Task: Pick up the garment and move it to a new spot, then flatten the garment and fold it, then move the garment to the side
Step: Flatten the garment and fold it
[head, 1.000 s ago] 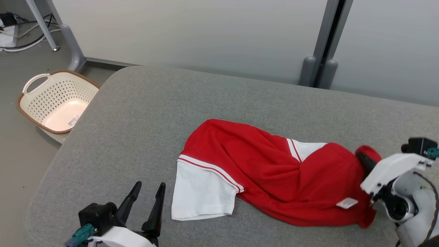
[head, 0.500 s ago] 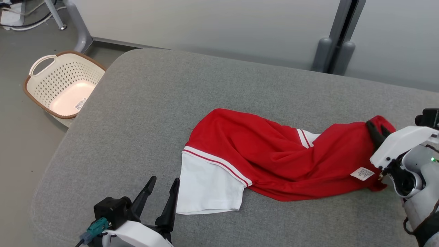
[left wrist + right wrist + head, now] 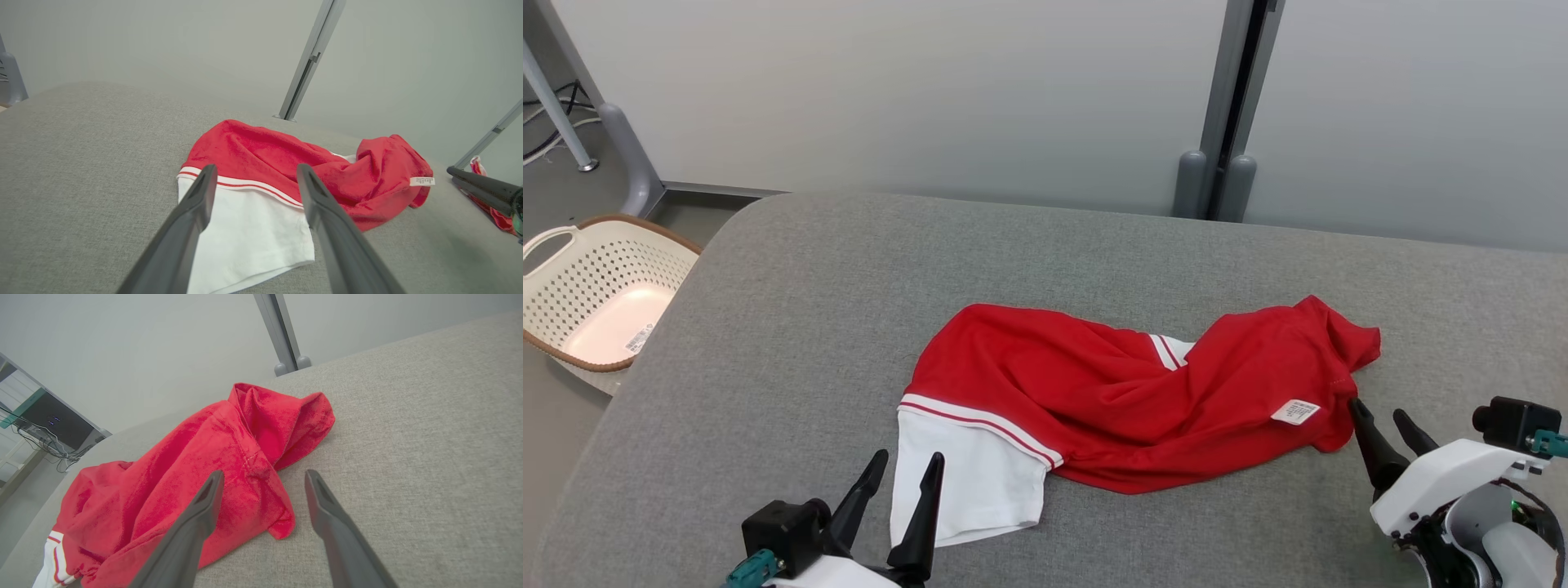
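Head view: garment (image 3: 1127, 400) lay crumpled mid grey table (image 3: 849, 269); red body, white sleeve with red-white striped trim at near left. White label (image 3: 1295, 412) sat near right end, print too small to read. Left gripper (image 3: 910, 456) had fingers apart, near left beside sleeve. Right gripper (image 3: 1376, 407) had fingers apart, near right just off red hem, holding nothing.

Left wrist view: spread fingers framed white sleeve; label blurred.

Right wrist view: spread fingers framed bunched red end; sleeve cut off at lower left.
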You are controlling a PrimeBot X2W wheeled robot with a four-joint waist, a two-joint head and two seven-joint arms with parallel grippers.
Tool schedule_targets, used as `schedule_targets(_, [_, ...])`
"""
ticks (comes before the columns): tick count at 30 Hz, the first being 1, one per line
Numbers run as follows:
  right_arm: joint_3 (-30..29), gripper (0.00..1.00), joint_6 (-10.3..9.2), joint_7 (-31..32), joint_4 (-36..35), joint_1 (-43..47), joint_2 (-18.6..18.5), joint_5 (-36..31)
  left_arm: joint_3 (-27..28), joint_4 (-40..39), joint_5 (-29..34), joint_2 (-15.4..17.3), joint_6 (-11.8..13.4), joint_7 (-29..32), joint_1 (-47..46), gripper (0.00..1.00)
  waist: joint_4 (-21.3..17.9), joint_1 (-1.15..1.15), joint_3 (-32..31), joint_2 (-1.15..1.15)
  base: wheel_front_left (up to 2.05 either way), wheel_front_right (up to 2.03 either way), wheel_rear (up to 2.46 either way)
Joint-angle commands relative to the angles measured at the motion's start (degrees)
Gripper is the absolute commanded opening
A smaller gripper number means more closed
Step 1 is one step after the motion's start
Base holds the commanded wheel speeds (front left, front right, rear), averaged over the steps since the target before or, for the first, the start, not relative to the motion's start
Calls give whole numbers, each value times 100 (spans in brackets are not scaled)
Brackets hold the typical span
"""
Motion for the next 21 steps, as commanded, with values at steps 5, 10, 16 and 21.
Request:
schedule_targets(5, [58, 100, 0, 1, -223, 176, -18, 31, 0, -31, 61, -27, -2, -7, 68, 100, -115, 0, 11, 0, 0, 0, 0])
schedule_targets(10, [70, 100, 0, 307, -98, -27, 104, 16, -41, 12, 87, -25, -47, 15, -40, 100, -6, 0, 65, 0, 0, 0, 0])
schedule_targets(16, [66, 100, 0, 575, -232, -41, 228, 203, -85, 82, 71, -27, -42, 29, -2, 100, 112, 0, 61, 0, 0, 0, 0])
schedule_targets(21, [33, 100, 0, 811, -134, -138, 287, 218, -102, 85, 87, -13, -43, 55, -104, 100, 199, 0, 146, 0, 0, 0, 0])
